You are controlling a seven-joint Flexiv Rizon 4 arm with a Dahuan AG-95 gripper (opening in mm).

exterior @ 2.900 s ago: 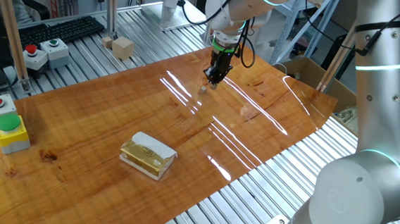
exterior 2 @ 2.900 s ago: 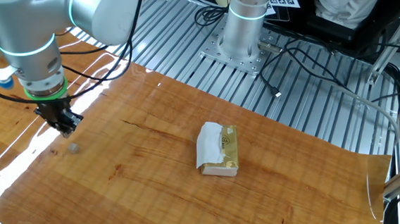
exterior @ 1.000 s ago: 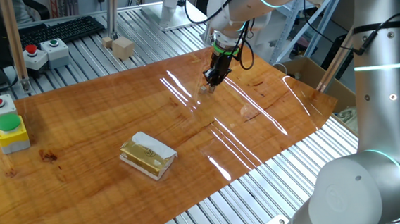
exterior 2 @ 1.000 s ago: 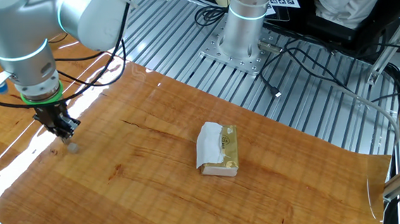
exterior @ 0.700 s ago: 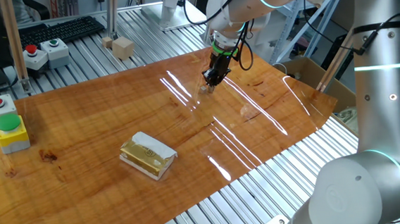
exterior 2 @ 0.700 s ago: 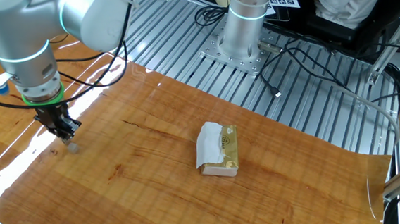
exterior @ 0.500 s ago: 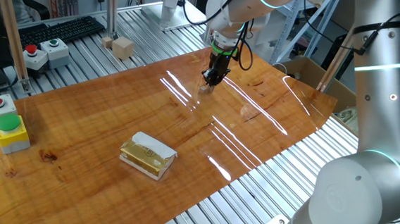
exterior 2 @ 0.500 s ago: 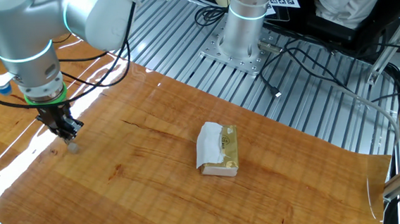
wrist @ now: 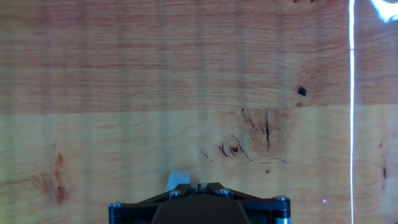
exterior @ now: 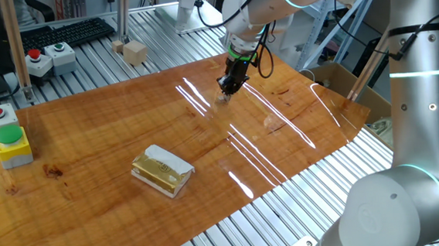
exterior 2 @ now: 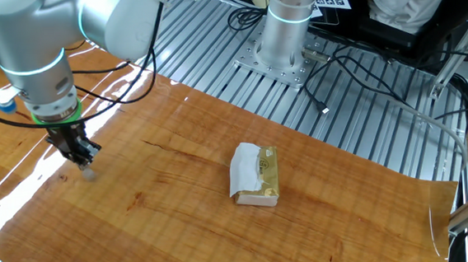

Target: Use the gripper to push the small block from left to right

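Observation:
The small block (wrist: 179, 180) is a tiny pale cube on the wooden tabletop (wrist: 124, 74). In the hand view it lies just left of my fingertips and is partly hidden by them. My black gripper (wrist: 198, 186) has its jaws together and holds nothing. Its tips are low on the table, right against the block. In one fixed view the gripper (exterior: 223, 88) stands at the far middle of the board with the block (exterior: 220, 100) at its tip. In the other fixed view the gripper (exterior 2: 85, 159) is at the left and the block (exterior 2: 90, 170) is just below it.
A yellow-and-white wrapped slab (exterior: 162, 170) lies nearer the front of the board and also shows in the other fixed view (exterior 2: 256, 176). Button boxes (exterior: 10, 138) stand at the left edge. Wooden cubes (exterior: 135, 52) and a keyboard (exterior: 66, 33) sit behind on the aluminium rails.
The gripper has lowered to the block and slid a little sideways with its tips against it. The block has shifted only slightly. The slab has not moved.

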